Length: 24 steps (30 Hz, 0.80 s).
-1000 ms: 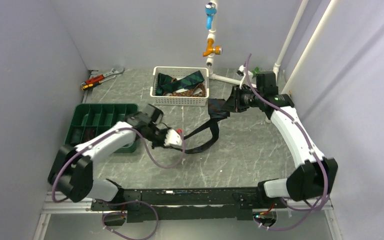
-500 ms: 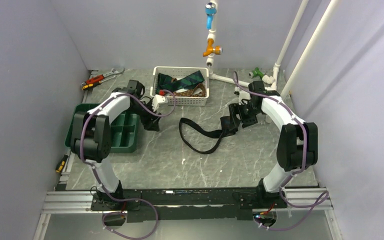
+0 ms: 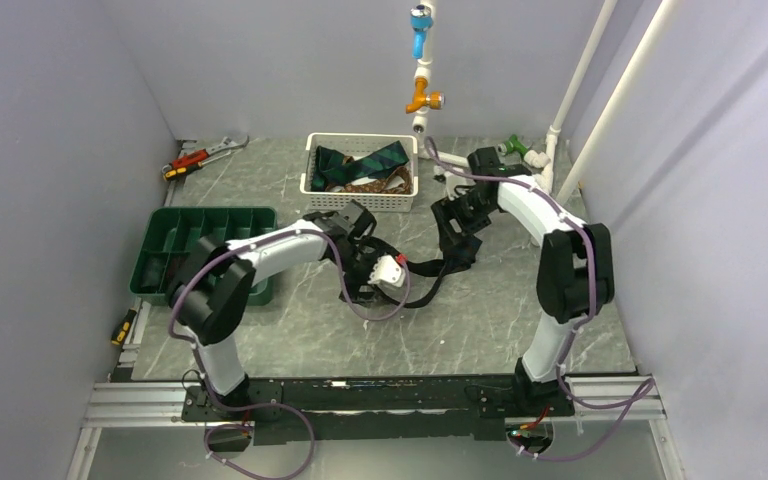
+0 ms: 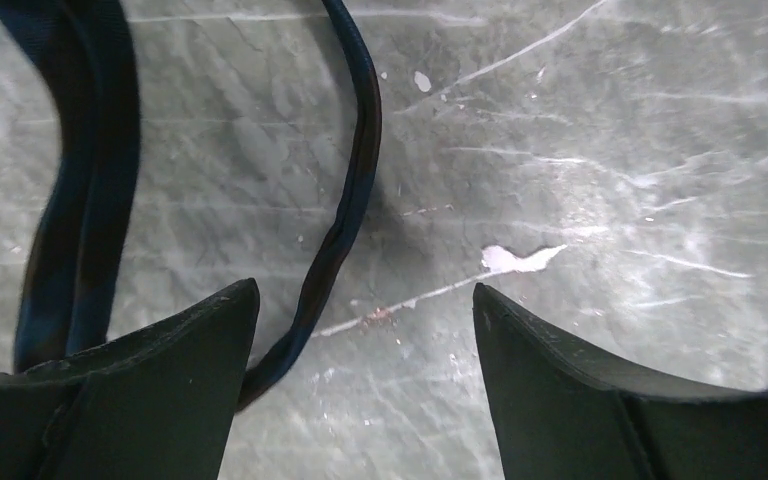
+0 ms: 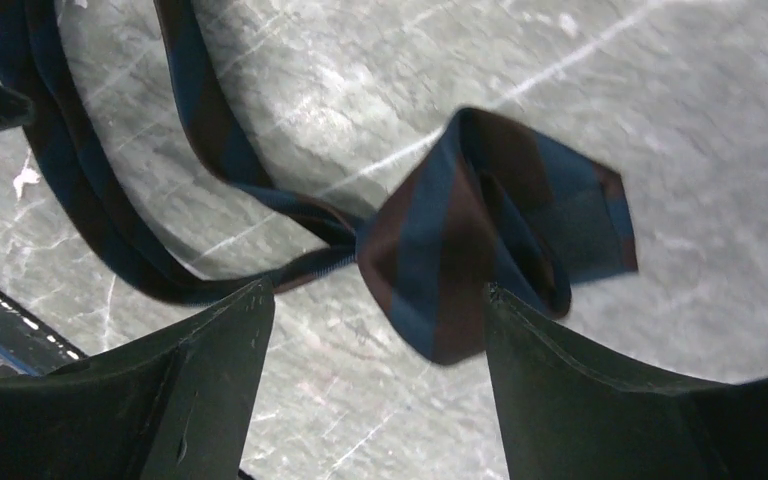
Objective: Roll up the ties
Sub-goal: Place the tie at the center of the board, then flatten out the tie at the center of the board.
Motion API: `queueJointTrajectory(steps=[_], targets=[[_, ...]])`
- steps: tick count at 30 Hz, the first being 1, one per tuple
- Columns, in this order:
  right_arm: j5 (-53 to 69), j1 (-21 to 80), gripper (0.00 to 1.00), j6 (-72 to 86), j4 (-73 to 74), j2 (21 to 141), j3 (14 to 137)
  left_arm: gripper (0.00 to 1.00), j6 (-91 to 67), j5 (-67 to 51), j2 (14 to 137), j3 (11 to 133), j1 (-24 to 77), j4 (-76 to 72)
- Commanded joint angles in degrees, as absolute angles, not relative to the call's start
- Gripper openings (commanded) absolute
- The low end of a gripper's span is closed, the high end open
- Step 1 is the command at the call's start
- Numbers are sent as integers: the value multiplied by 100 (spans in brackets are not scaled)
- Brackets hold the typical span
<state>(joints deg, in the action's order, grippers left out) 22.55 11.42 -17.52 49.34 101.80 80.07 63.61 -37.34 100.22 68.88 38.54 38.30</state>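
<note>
Left gripper (image 4: 365, 300) hangs spread above the tie (image 4: 358, 150) on the table (image 3: 480, 320), holding nothing; right gripper (image 5: 375, 300), spread too, hovers above its folded wide end. My right wrist camera shows blue-brown stripes; overhead it looks black. Farther, more ties (image 3: 380, 158) fill a basket (image 3: 360, 203).

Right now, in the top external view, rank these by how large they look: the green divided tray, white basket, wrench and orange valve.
1. green divided tray
2. white basket
3. wrench
4. orange valve
The valve sits higher on its pipe, nearer the camera, so the last two are unsure.
</note>
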Motion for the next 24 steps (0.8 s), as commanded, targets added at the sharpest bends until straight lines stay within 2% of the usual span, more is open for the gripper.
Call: queueJointTrajectory(steps=[1, 3, 6, 9, 12, 15, 17, 21, 23, 24], targets=[[2074, 1391, 78, -2184, 4796, 10607, 8308, 82, 6771, -3172, 10413, 7034, 4081, 3340], [1932, 1395, 78, -2292, 4716, 10711, 8219, 79, 6701, -3006, 10475, 6977, 4164, 3125], [1649, 1405, 73, -2523, 4680, 10766, 8002, 64, 6677, -2694, 10582, 6912, 4211, 3093], [1301, 1407, 57, -2810, 4564, 10650, 7688, 28, 6613, -2566, 10555, 6903, 4189, 3379], [902, 1378, 31, -3047, 4609, 10415, 7527, 2, 6304, -2849, 10281, 6936, 3975, 3776], [753, 1172, 10, -3227, 4778, 9895, 7476, 0, 5941, -3205, 9918, 7164, 3522, 4655], [870, 877, 1, -3324, 5081, 9488, 7454, 0, 5812, -3547, 9657, 7259, 3025, 5198], [1124, 279, 5, -3944, 5720, 8666, 6725, 0, 5671, -4017, 9351, 7272, 2235, 5921], [986, 238, 16, -4301, 5943, 8442, 6252, 0, 5642, -4124, 9450, 7317, 2021, 6172], [1013, 224, 29, -4374, 5997, 8354, 6134, 0, 5568, -4127, 9536, 7341, 1965, 6224]])
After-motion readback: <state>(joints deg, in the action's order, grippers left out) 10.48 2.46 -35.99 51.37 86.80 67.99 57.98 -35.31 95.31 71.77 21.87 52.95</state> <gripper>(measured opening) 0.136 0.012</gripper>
